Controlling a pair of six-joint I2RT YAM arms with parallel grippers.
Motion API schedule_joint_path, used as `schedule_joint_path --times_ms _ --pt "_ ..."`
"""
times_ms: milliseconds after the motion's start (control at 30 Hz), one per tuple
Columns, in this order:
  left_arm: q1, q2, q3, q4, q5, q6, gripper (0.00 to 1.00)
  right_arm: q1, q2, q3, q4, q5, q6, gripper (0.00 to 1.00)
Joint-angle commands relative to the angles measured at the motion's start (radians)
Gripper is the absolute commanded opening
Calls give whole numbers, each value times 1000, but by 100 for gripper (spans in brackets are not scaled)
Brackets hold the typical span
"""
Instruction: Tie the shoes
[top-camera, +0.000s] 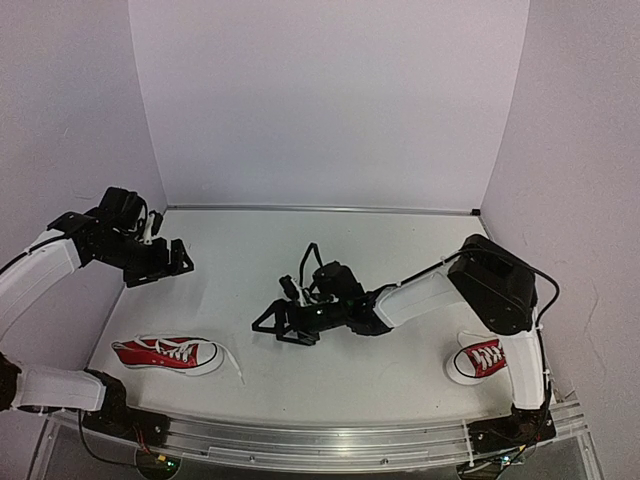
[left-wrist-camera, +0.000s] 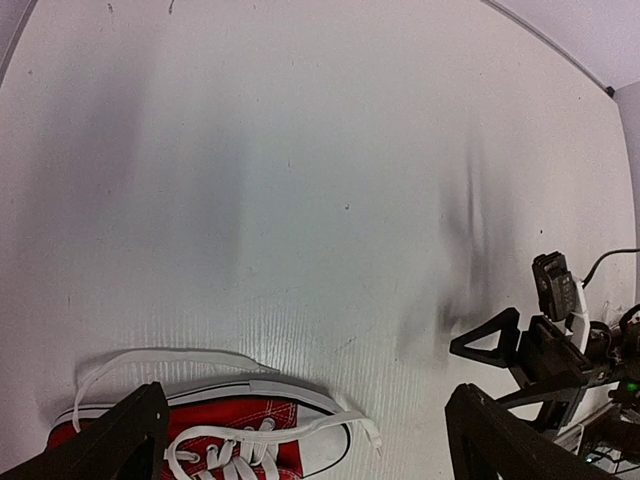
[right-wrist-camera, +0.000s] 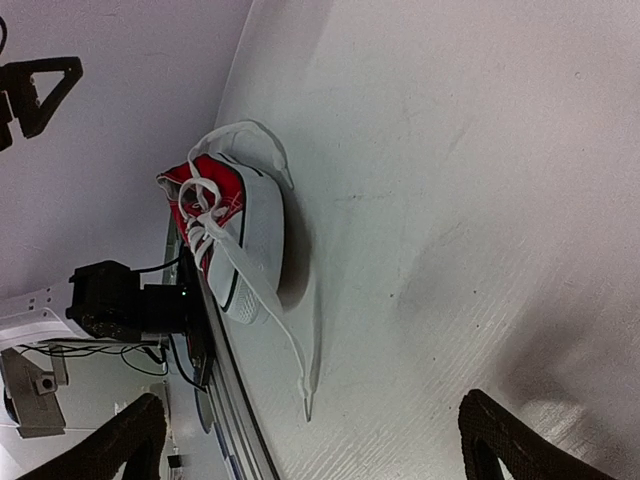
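One red shoe (top-camera: 165, 353) with white laces lies on its sole at the front left of the table, its laces loose and one lace end (top-camera: 233, 366) trailing right. It also shows in the left wrist view (left-wrist-camera: 240, 430) and the right wrist view (right-wrist-camera: 228, 243). The second red shoe (top-camera: 479, 358) sits at the front right, partly behind the right arm. My left gripper (top-camera: 172, 258) is open and empty, held above the table behind the left shoe (left-wrist-camera: 305, 395). My right gripper (top-camera: 275, 325) is open and empty mid-table, pointing left toward that shoe (right-wrist-camera: 312, 402).
White walls (top-camera: 330, 100) close in the table on the back and both sides. A metal rail (top-camera: 330, 435) runs along the front edge. The right arm's body (top-camera: 495, 285) reaches over the front-right shoe.
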Motion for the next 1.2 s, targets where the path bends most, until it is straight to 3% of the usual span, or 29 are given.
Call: schedule_joint_path --times_ms 0,67,433,567,733,800,933,1033,1100,1167 --pt "-4 -38 46 5 -2 -6 100 34 -75 125 -217 150 -175 98" --pt "-4 -41 43 15 -1 -7 100 59 -92 145 -330 232 -230 98" --pt "-4 -71 31 36 -2 6 100 101 -282 83 -479 511 -336 98" --pt "-4 -87 27 45 -16 9 100 84 -359 -67 -299 514 -207 98" --pt "-4 -99 31 50 -21 10 100 0 -297 -230 179 207 17 98" --pt "-4 -104 35 52 -21 12 100 -3 -267 -230 250 173 42 98" --pt "-4 -111 42 57 -24 17 100 24 -304 -193 162 228 -62 98" --pt "-4 -111 38 65 -22 22 100 88 -413 -119 -141 471 -253 98" --pt "-4 -114 32 75 -24 23 100 70 -429 -136 -166 492 -191 98" --pt "-4 -121 23 91 -25 23 100 23 -377 -162 -132 389 -85 98"
